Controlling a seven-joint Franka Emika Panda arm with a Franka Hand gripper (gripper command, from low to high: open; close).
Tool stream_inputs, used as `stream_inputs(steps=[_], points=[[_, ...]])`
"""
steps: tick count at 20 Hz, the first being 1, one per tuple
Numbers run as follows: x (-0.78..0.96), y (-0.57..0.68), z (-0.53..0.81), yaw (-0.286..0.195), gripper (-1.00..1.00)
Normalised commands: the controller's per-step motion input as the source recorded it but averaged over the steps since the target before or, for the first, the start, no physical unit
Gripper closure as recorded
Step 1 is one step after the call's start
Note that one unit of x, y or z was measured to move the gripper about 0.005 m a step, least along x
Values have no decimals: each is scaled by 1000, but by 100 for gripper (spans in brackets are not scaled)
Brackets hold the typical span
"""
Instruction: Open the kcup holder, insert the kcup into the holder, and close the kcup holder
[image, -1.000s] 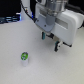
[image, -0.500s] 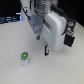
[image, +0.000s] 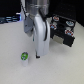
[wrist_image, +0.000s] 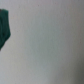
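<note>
The fingers themselves are hard to make out: in the exterior view the gripper (image: 38, 54) hangs low over the table (image: 12, 45) as a pale blurred tip, and I cannot tell whether the jaws stand wide or narrow, though nothing seems to be held between them. The wrist view helps little, showing mostly bare pale surface with one dark blurred shape (wrist_image: 4, 27) at the edge that I cannot name. Just beside the tip, toward the exterior view's left, sits the kcup (image: 24, 58), upright on the table with its green top showing, near the gripper but apart from it. Above the tip the arm (image: 39, 25) rises thick and white through the middle of the scene. Behind it, toward the exterior view's right, is the holder (image: 66, 31), the black box, and a drawer looks pulled out with round slots showing, so I would judge the opening done and the pick of the pod to be the step in hand. To do it well, the tip wants to shift over until the pod sits squarely between the fingers, come straight down so neither finger knocks the light cup over, and close on its wall below the rim rather than on the green top, gently enough not to crush it.
</note>
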Motion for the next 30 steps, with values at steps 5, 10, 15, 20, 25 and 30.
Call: stream_inputs(steps=[5, 10, 15, 20, 25, 30], points=[[-163, -452, -272, -294, -100], [-159, -440, -274, -294, -100], [-91, -464, -346, -296, -100], [7, -416, -309, -297, -100], [12, -160, -221, -238, -100], [-1, -18, -7, -82, 100]])
